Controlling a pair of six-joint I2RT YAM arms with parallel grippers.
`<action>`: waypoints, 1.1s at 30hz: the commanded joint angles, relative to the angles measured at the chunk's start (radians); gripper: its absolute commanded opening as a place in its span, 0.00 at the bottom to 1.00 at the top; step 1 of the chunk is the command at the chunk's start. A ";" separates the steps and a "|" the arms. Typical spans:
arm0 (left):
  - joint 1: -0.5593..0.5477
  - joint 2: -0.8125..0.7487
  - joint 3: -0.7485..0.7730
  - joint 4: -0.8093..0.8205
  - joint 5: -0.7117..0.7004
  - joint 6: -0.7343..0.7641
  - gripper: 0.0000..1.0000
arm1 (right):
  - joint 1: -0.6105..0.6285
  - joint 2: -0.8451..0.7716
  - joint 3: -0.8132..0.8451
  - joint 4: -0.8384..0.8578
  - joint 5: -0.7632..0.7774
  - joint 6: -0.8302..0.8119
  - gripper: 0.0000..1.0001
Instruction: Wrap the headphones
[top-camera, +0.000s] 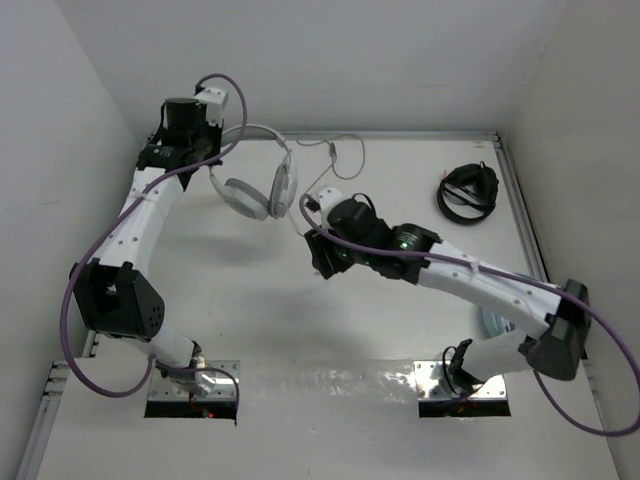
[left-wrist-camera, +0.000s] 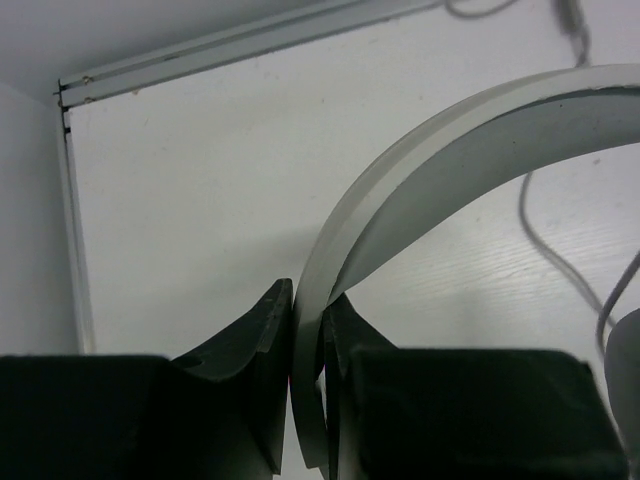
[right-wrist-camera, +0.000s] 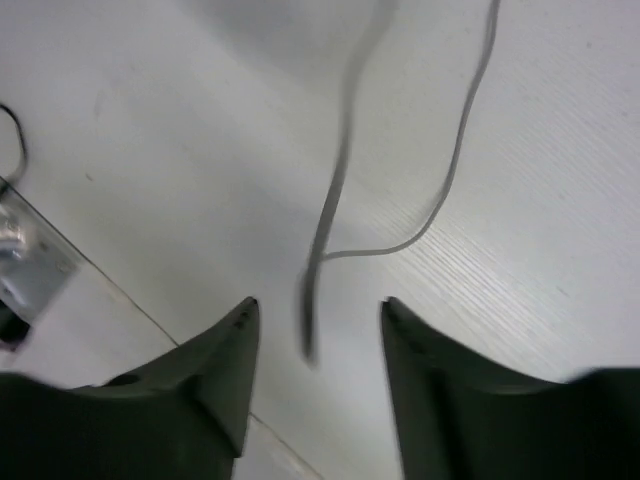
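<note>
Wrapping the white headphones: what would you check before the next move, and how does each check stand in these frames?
1. Hold: left claw clamped on the headband: ok.
2. Readiness: right claw open: ok.
3. Alignment: cable sits inside the open right claw: ok, though blurred.
4. Cable grip: not ok, not yet pinched.
5. Lift: earcups off the table: ok.
6. Clutter: black headphones lie apart from the cable: ok.
</note>
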 joint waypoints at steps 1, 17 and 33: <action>0.005 -0.050 0.120 -0.029 0.071 -0.190 0.00 | -0.004 -0.162 -0.149 0.147 0.023 -0.047 0.58; -0.021 -0.090 0.168 -0.202 0.105 -0.328 0.00 | -0.039 -0.064 0.164 0.395 0.245 -0.163 0.83; -0.036 -0.131 0.111 -0.167 0.046 -0.374 0.00 | -0.056 0.401 0.577 0.052 0.449 0.137 0.96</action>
